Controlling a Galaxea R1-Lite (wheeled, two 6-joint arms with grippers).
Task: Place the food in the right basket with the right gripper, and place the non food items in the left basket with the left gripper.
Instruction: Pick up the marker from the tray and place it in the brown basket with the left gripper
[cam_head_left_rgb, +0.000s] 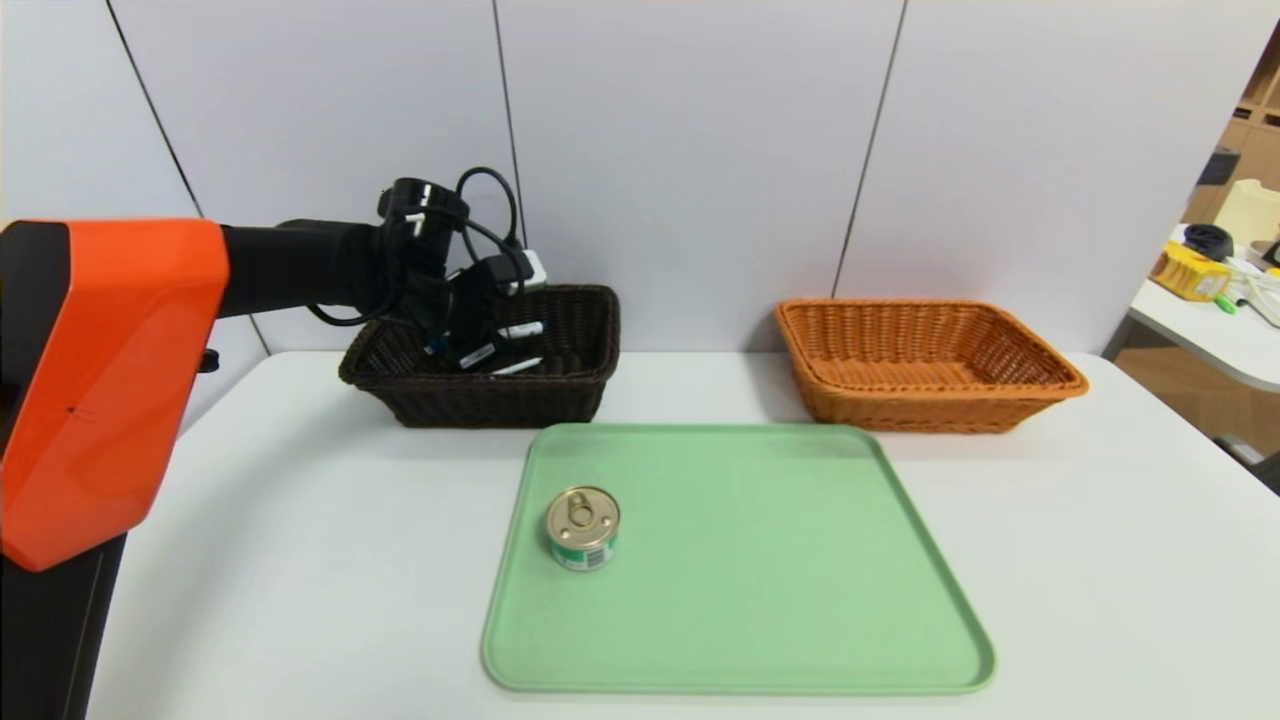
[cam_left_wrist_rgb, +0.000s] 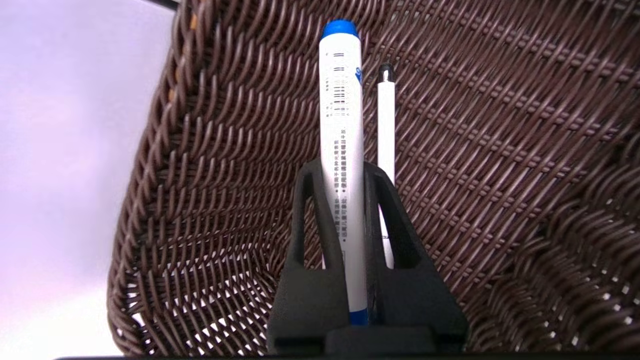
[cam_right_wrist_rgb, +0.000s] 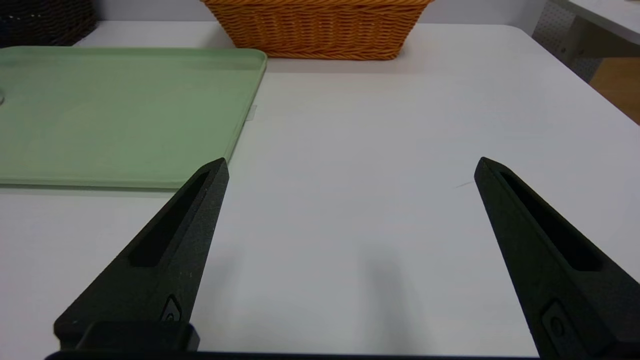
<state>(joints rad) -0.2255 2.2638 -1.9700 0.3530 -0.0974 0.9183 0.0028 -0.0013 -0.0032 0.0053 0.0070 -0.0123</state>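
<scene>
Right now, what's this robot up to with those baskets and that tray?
It's sorting things. The left gripper is inside the dark brown basket, shut on a blue-capped marker; a thin white pen already lies in there. The small tin can sits on the green tray, untouched. The orange basket holds nothing visible. The right gripper waits open above the white table, to the right of the tray.

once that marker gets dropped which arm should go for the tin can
Right. The right gripper is open and free above the table, while the left gripper is inside the dark basket gripping the marker. The can belongs in the orange basket.
</scene>
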